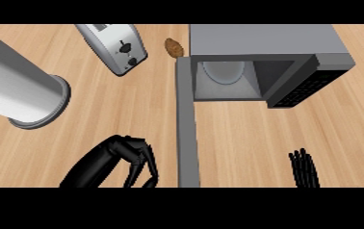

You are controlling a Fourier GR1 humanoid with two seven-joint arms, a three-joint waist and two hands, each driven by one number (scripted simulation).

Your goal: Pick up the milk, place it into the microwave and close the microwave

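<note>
The grey microwave (pixel 263 40) stands at the upper right. Its door (pixel 186 127) is swung wide open and reaches toward the lower edge. Inside the cavity I see only the round glass turntable (pixel 225 71). No milk carton shows anywhere in the head view. My left hand (pixel 131 158) is at the lower left, just left of the door's end, its fingers curled downward with nothing visible in them. At the lower right edge my right hand (pixel 304 168) rests with straight fingers pointing up, apart from the microwave.
A silver toaster (pixel 113 47) lies at the upper left. A large white-grey cylinder (pixel 28 93) on a round base stands at the left edge. A small brown potato-like item (pixel 173 47) sits between toaster and microwave.
</note>
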